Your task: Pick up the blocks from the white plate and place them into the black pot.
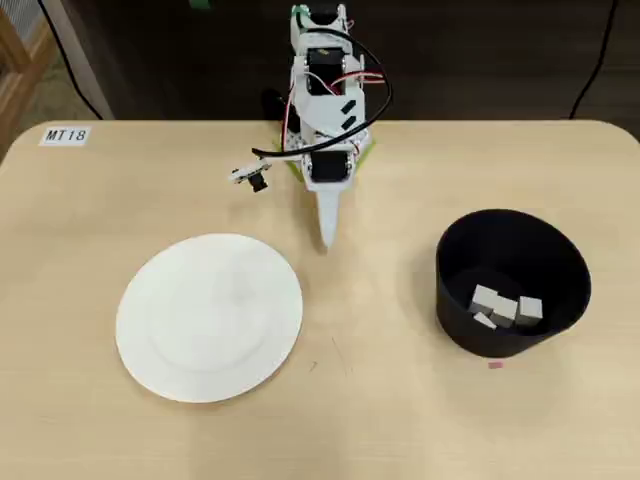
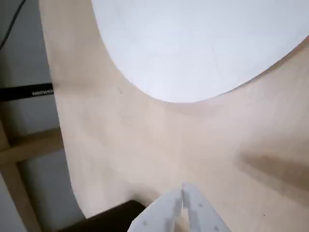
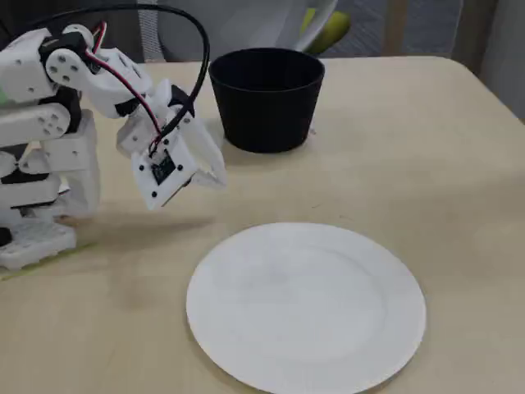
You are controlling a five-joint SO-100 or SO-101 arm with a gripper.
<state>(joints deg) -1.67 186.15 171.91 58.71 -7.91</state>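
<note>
Blocks (image 1: 505,306) lie together at the bottom of the black pot (image 1: 513,283), four as far as the overhead view shows. The end effector (image 1: 325,243) has its jaws pressed together and carries nothing; it hangs over the bare worktop (image 1: 380,400), between the white plate (image 1: 209,316) and the pot. The plate looks empty, so I judge the placing is finished. Next, probably only parking the arm is needed.

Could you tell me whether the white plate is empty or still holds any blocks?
Empty. The white plate shows only bare surface in all three views, and the blocks lie inside the black pot.
</note>
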